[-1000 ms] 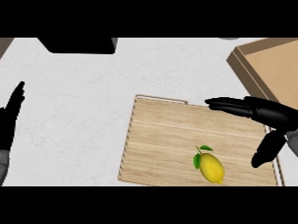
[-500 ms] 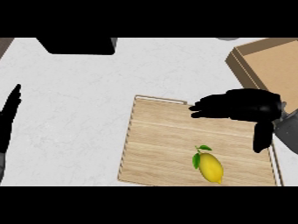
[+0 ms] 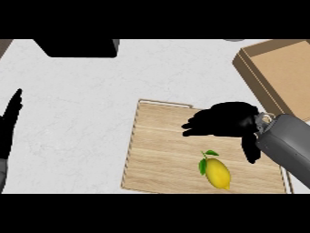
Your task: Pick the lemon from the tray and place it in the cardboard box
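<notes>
A yellow lemon (image 3: 217, 173) with a green leaf lies on the wooden tray (image 3: 160, 150), near its front right part. My right hand (image 3: 226, 120) hovers over the tray just behind the lemon, fingers spread and pointing left, thumb hanging down toward the lemon's right side; it holds nothing. The open cardboard box (image 3: 292, 75) stands at the back right of the counter. My left hand (image 3: 4, 129) rests at the left edge, fingers straight and pointing up.
A black object (image 3: 77, 47) sits at the back left of the white counter. A strip of dark wood shows at the far left corner.
My right hand has moved left and forward over the tray, closer to the lemon. The lemon and the left hand have not moved.
</notes>
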Motion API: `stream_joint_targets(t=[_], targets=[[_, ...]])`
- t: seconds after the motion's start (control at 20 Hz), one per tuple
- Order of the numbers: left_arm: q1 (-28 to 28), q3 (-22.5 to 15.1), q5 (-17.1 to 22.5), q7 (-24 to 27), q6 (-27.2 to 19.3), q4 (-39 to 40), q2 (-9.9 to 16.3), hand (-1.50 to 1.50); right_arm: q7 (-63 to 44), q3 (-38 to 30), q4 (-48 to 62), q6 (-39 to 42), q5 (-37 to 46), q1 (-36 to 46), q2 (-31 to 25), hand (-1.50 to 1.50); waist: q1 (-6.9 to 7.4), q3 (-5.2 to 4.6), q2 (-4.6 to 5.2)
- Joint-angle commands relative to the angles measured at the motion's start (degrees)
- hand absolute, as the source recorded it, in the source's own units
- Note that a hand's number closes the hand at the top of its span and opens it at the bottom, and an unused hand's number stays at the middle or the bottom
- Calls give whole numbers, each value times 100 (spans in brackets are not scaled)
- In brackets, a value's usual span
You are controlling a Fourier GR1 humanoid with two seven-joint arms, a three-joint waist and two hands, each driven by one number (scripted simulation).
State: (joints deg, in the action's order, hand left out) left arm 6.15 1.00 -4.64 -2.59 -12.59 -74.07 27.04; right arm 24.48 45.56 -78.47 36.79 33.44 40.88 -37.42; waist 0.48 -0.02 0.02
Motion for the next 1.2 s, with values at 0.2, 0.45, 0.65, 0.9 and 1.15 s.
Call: stream_joint_targets(t=[0.2,0.45,0.65,0.9,1.15], targets=[[156,335,0,17,324,129,57,0,130,82,51,-97,987,-557,488,-150,-29,2,2],[85,355,-183,85,342,192,-120,0,184,-311,198,457,1122,-289,818,-150,-20,1,4],[-330,380,-248,-111,276,-455,-148,0,266,-439,-135,581,967,-572,734,-150,2,3,-4],[-158,466,-293,50,299,-97,-224,0,350,-507,-857,913,656,-843,456,-150,-48,1,-7],[45,492,-360,-47,338,11,-268,0,57,-388,-1563,1226,512,-1099,287,-150,-78,0,-12]])
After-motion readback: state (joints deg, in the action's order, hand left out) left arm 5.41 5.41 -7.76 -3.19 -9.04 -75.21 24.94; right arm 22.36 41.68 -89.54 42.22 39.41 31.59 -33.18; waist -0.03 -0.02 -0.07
